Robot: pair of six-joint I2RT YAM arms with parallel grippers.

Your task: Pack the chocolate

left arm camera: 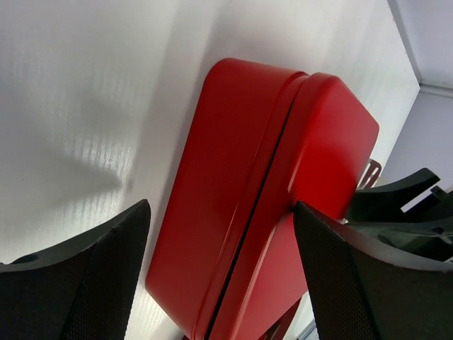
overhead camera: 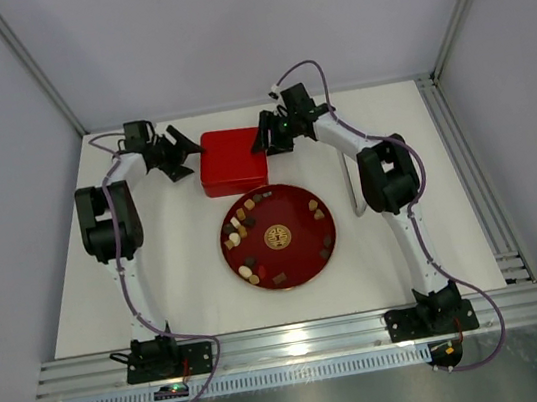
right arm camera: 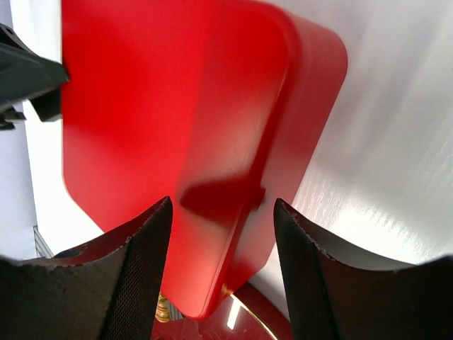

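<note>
A closed square red box [overhead camera: 232, 161] sits at the far middle of the table. It shows close up in the left wrist view [left arm camera: 269, 198] and the right wrist view [right arm camera: 184, 127]. Just in front of it is a round red plate [overhead camera: 309, 256] with a gold emblem. Several small chocolates [overhead camera: 241, 223], dark brown, tan and cream, lie around the plate's rim. My left gripper [overhead camera: 187, 153] is open at the box's left side, its jaws spanning the box's edge. My right gripper [overhead camera: 267, 137] is open at the box's right side, over its right edge.
White walls and metal posts enclose the table. A rail [overhead camera: 473, 181] runs along the right edge. The plate's rim [right arm camera: 269, 322] shows just beneath the right gripper.
</note>
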